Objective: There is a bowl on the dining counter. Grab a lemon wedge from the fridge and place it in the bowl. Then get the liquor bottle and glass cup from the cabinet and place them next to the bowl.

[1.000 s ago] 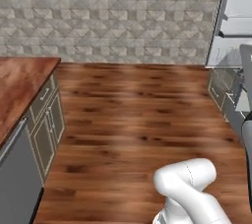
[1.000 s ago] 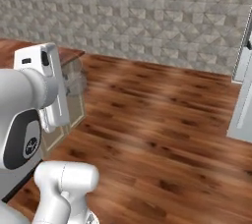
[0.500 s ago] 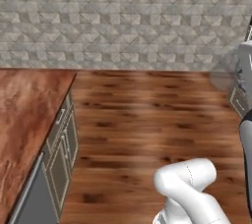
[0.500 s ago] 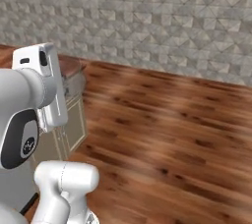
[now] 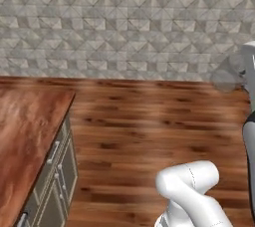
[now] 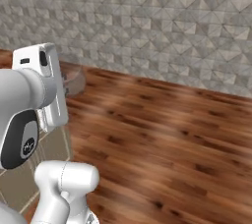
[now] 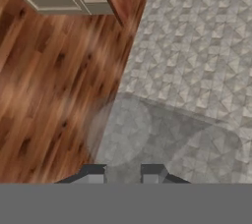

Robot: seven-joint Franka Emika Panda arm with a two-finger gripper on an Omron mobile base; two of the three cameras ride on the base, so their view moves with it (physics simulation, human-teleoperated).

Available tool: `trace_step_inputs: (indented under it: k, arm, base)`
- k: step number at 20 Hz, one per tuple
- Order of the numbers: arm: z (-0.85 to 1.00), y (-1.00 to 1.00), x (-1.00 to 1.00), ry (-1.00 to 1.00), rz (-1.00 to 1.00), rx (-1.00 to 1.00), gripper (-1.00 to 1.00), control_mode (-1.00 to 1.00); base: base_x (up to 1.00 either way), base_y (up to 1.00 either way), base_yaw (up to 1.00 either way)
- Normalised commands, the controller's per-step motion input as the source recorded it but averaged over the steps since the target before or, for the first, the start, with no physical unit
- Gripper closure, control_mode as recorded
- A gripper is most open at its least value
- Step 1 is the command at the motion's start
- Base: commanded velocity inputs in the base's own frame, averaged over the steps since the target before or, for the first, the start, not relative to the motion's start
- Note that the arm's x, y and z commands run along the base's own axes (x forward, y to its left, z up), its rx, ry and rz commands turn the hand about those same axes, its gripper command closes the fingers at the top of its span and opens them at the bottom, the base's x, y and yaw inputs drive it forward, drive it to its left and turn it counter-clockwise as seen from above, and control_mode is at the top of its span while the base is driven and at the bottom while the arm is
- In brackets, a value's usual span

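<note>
Though hard to read through clear glass, looks like the glass cup (image 7: 147,134) sits clamped between the two dark finger tips (image 7: 94,173) of the gripper (image 7: 123,173) — jaws drawn close on its near side, the rest of the cup reaching out ahead of them. Judged held, not merely hovering there.

In the right base view, same glass cup (image 6: 74,79) juts sideways from the white hand, out over the wood floor (image 6: 162,134). Long axis lies across the gripper's own line and closer to upright than level; not aimed toward the tiled wall (image 5: 124,22).

Off to the arm's left, a wood-topped counter (image 5: 25,131) with grey cabinet doors (image 5: 60,171) beneath, well apart from the cup, which hangs at the far right of the left base view (image 5: 226,74).

Probably mid-carry, heading for the spot beside the bowl. Cannot tell whether this counter is the dining one. Coming move turns on that gap — swing leftward toward the counter, then keep the cup's axis near vertical for setting down.
</note>
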Motion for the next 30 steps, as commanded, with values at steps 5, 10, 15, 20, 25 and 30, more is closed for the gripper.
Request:
trace_step_inputs:
  k: [5,10,15,20,25,30]
  arm:
    - [0.0,0.0,0.0,0.0,0.0,0.0,1.0,1.0]
    - [0.0,0.0,0.0,0.0,0.0,0.0,1.0,1.0]
    - [0.0,0.0,0.0,0.0,0.0,0.0,1.0,1.0]
    - [0.0,0.0,0.0,0.0,0.0,0.0,1.0,1.0]
    - [0.0,0.0,0.0,0.0,0.0,0.0,1.0,1.0]
    - [0.0,0.0,0.0,0.0,0.0,0.0,1.0,1.0]
  base:
    - [1.0,0.0,0.12]
    - [1.0,0.0,0.16]
    - [1.0,0.0,0.21]
    - [1.0,0.0,0.25]
    - [1.0,0.0,0.27]
    - [1.0,0.0,0.28]
